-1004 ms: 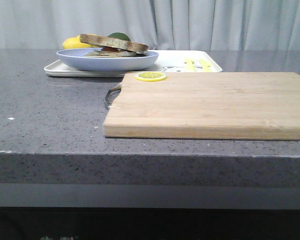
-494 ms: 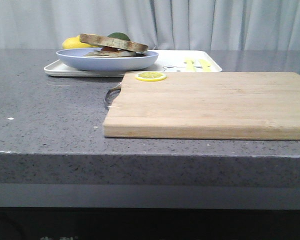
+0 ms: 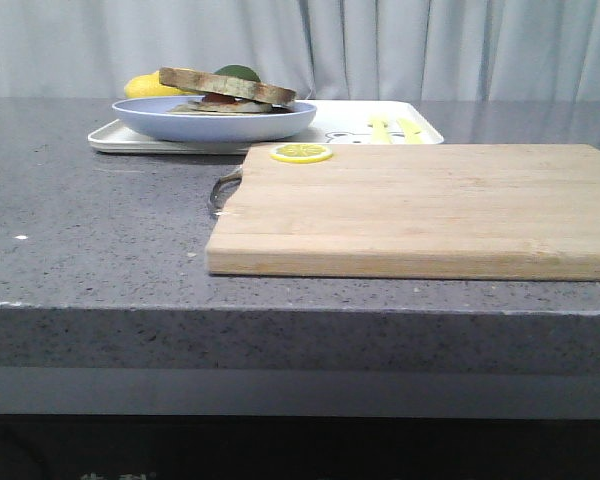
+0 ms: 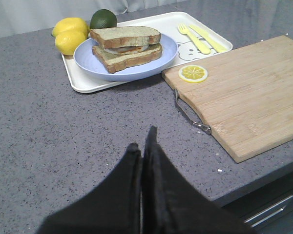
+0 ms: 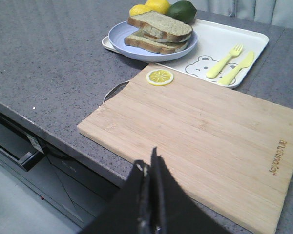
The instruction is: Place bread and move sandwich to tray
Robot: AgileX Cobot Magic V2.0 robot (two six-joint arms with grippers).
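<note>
The sandwich (image 3: pixel 225 92) sits on a pale blue plate (image 3: pixel 215 125), and the plate rests on the left half of the white tray (image 3: pixel 420 128) at the back of the counter. A thick brown-crusted slice of bread (image 4: pixel 125 35) lies on top of the sandwich, with egg filling showing under it. My left gripper (image 4: pixel 142 138) is shut and empty, hovering over bare counter well short of the tray. My right gripper (image 5: pixel 148 157) is shut and empty above the near edge of the cutting board (image 5: pixel 195 126). Neither gripper shows in the front view.
A wooden cutting board (image 3: pixel 420 205) with a metal handle lies in front of the tray, a lemon-slice disc (image 3: pixel 301 153) on its far left corner. Two lemons (image 4: pixel 68 36) and a lime (image 4: pixel 103 18) sit behind the plate. A yellow fork and knife (image 5: pixel 229 63) lie on the tray.
</note>
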